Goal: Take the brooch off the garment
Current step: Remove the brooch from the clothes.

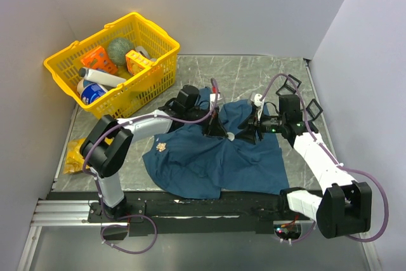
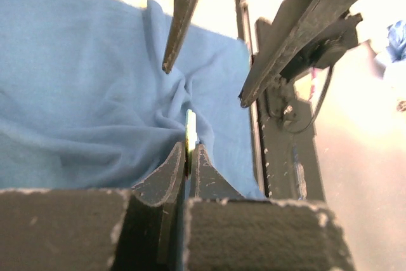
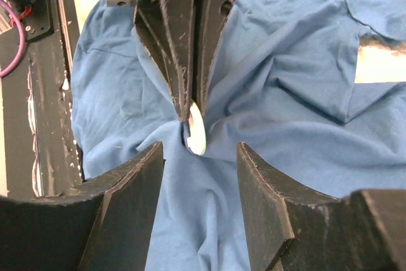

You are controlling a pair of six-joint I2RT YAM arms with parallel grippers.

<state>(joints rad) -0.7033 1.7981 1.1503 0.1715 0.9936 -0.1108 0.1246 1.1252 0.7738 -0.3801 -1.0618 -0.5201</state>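
Note:
The garment (image 1: 209,157), a wrinkled dark blue shirt, lies spread on the table. It fills much of the left wrist view (image 2: 76,93) and the right wrist view (image 3: 304,61). The brooch (image 3: 198,132) is a small pale oval disc, seen edge-on, with cloth bunched up around it. My left gripper (image 1: 223,132) is shut on the brooch (image 2: 191,128), its fingertips (image 3: 184,103) pinching the disc's upper edge. My right gripper (image 3: 200,150) is open, its fingers either side of the brooch and just short of it. It faces the left gripper over the shirt (image 1: 248,132).
A yellow basket (image 1: 152,77) with bottles and packets stands at the back left. A yellow packet (image 1: 75,153) lies at the table's left edge. A small golden spot (image 1: 160,147) shows on the shirt's left part. The black base rail (image 1: 209,206) runs along the near edge.

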